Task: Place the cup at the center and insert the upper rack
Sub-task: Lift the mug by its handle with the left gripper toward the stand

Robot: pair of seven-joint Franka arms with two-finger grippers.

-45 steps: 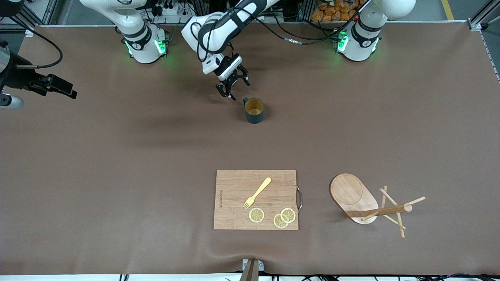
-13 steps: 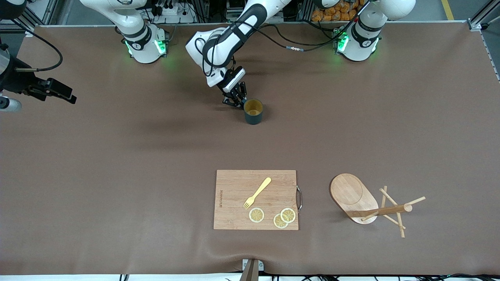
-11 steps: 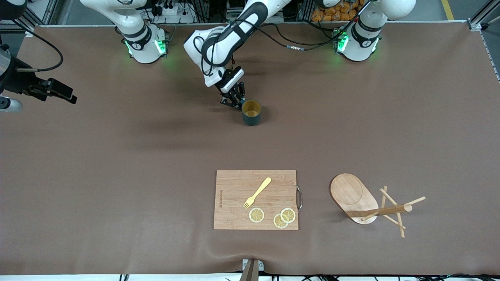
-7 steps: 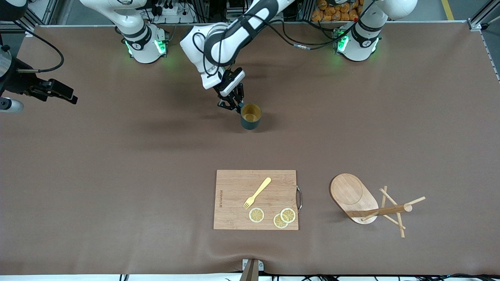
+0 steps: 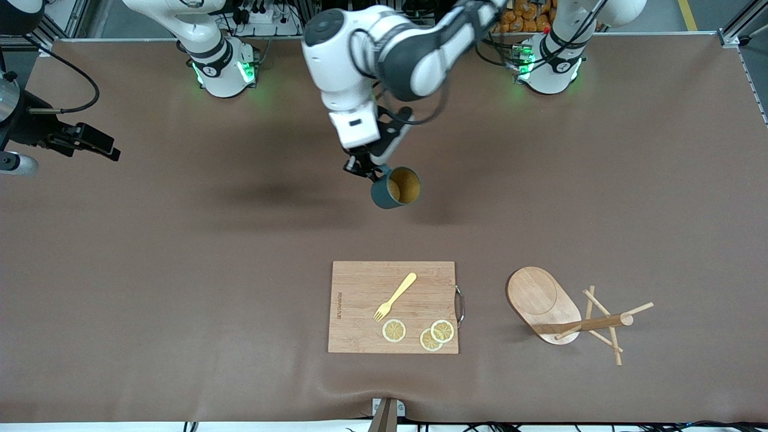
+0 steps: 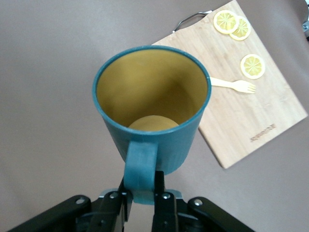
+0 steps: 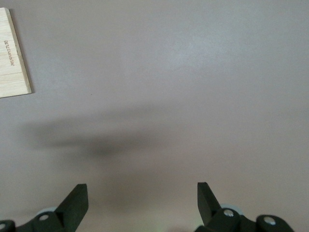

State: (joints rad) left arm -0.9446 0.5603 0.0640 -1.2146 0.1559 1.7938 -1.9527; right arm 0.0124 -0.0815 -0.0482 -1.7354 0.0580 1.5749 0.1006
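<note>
Left gripper is clamped on the loop handle of the cup, holding it up in the air over bare table, roughly mid-table on the robots' half. Left wrist view confirms: fingers pinch the handle from both sides, cup tilted with its mouth toward the camera, tan-yellow inside visible, nothing in it. Cup's shadow falls on the mat just beside it, so it's clear of the surface.

Right gripper hangs over the right arm's end of the table, waiting. Right wrist view shows its fingers spread wide with nothing between them, only brown table and one corner of the cutting board in sight.

Upper rack is the mug tree standing upright on its base, toward the left arm's end and nearer the front camera than the cup (oval base flat on the table, post upright, thin pegs crossing near the post's tip, all clear of the mat). Well apart from both grippers.

Cutting board sits flat beside the rack, on the side toward the right arm's end, also nearer the front camera than the cup. On it: a yellow fork and three lemon slices, two of them overlapping near the board's metal handle
</note>
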